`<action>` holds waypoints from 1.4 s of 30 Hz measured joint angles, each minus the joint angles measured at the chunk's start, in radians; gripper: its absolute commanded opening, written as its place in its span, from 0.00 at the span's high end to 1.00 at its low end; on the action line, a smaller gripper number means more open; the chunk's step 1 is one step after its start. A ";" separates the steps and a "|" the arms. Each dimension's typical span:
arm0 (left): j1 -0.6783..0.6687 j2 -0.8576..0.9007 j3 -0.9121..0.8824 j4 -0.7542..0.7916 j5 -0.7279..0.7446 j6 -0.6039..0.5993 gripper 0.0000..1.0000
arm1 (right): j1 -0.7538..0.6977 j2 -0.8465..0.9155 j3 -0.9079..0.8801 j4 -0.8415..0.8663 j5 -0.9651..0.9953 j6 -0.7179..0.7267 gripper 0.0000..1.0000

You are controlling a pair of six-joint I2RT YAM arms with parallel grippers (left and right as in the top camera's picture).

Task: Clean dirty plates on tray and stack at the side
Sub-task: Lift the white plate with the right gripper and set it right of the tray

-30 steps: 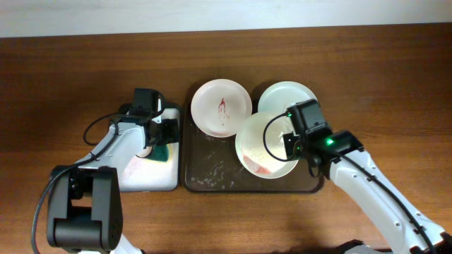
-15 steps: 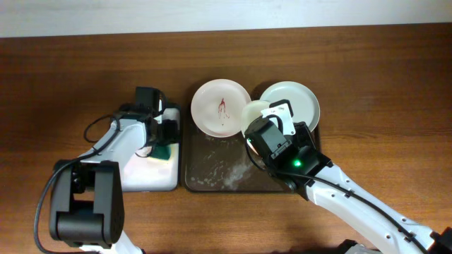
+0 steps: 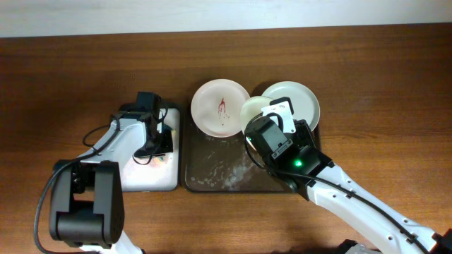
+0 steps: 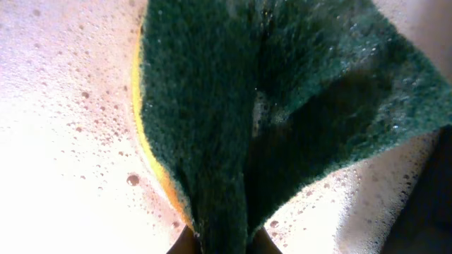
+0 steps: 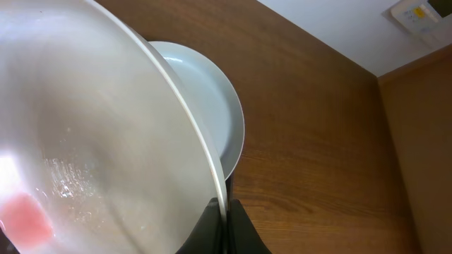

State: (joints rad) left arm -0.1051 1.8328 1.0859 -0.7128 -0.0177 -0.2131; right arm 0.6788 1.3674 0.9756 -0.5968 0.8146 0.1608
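My left gripper (image 4: 220,243) is shut on a green scouring sponge with a yellow edge (image 4: 268,106), pinching it into a fold over the soapy white tray. Overhead, that gripper (image 3: 157,140) covers the sponge. My right gripper (image 5: 224,220) is shut on the rim of a dirty plate (image 5: 106,141) with a red smear low on its face. That plate (image 3: 254,111) is tilted steeply above the dark brown tray (image 3: 212,176). A second plate with a red smear (image 3: 221,107) lies at the tray's far left. A third plate (image 3: 300,102) lies at its far right, behind the held one.
The smaller white-lined tray (image 3: 141,176) sits left of the brown tray, its surface foamy. Suds streak the brown tray's near half. Bare wooden table (image 3: 381,85) lies to the right and behind. The left arm's cable (image 3: 95,130) loops beside the small tray.
My left gripper has shut on the sponge, squeezing it into a fold. The right arm swung over the tray a second ago, tipping its plate from flat to steeply tilted, and has since held still.
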 measured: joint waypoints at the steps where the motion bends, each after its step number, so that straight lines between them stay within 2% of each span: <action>1: 0.000 0.000 0.000 -0.002 0.000 0.000 0.64 | 0.000 0.000 0.000 0.000 0.000 0.000 0.96; 2: 0.000 0.000 0.000 -0.002 0.000 -0.003 0.35 | 0.000 0.000 0.000 0.000 0.000 0.001 0.96; 3: 0.000 0.000 0.000 -0.003 0.000 -0.001 0.20 | 0.000 0.000 0.000 0.000 0.000 0.000 0.96; 6: 0.000 0.000 0.000 -0.005 -0.001 0.000 0.11 | 0.001 0.000 0.001 0.000 0.049 0.000 0.96; 8: 0.000 0.000 0.015 -0.007 -0.001 0.001 0.10 | 0.001 -0.002 0.001 0.009 0.097 -0.024 0.96; 9: 0.000 0.000 0.047 -0.006 -0.001 0.000 0.09 | 0.001 -0.003 0.001 0.016 0.047 -0.081 0.96; 12: 0.000 0.000 0.075 -0.010 -0.001 0.000 0.06 | 0.001 -0.003 0.002 0.023 0.006 -0.050 0.96; 14: 0.000 0.000 0.075 -0.011 -0.001 0.000 0.05 | 0.001 -0.003 0.002 0.037 0.061 -0.005 0.96; 16: 0.000 0.000 0.075 -0.013 -0.001 0.000 0.06 | 0.004 -0.007 0.004 0.063 0.065 -0.085 0.96; 17: 0.000 0.000 0.075 -0.013 0.000 0.000 0.06 | 0.006 -0.007 0.004 0.068 0.134 -0.058 0.96; 19: 0.000 0.000 0.075 -0.013 -0.001 0.000 0.06 | 0.008 -0.012 0.005 0.101 0.133 -0.094 0.96; 24: 0.000 0.000 0.075 -0.013 -0.001 0.000 0.05 | 0.009 -0.013 0.005 0.101 0.133 -0.060 0.96; 25: 0.000 0.000 0.075 -0.014 -0.001 0.000 0.05 | 0.008 -0.014 0.005 0.105 0.098 -0.088 0.96; 30: 0.000 0.000 0.075 -0.013 -0.001 0.000 0.05 | -0.059 -0.015 0.005 0.110 0.266 -0.003 0.96; 33: 0.000 0.000 0.075 -0.014 -0.001 0.000 0.05 | -0.112 -0.015 0.005 0.108 0.295 0.025 0.96; 37: 0.000 0.000 0.075 -0.013 -0.001 0.000 0.05 | -0.250 -0.015 0.005 0.093 0.316 0.053 0.96; 38: 0.000 0.000 0.075 -0.013 0.000 0.000 0.05 | -0.291 -0.015 0.008 0.059 0.290 0.120 0.96; 39: 0.000 0.000 0.075 -0.014 0.000 0.000 0.05 | -0.396 -0.015 0.008 0.047 0.238 0.180 0.96; 40: 0.000 0.000 0.075 -0.014 -0.001 0.000 0.05 | -0.536 -0.017 0.008 0.044 0.109 0.227 0.96; 41: 0.000 0.000 0.075 -0.014 0.000 0.000 0.05 | -0.618 -0.018 0.008 0.051 -0.034 0.248 0.96; 42: 0.000 0.000 0.076 -0.013 -0.001 0.000 0.05 | -0.802 -0.018 0.008 0.057 -0.292 0.266 0.96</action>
State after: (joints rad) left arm -0.1051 1.8324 1.1614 -0.7258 -0.0189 -0.2127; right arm -0.1230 1.3491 0.9840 -0.5400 0.5228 0.4271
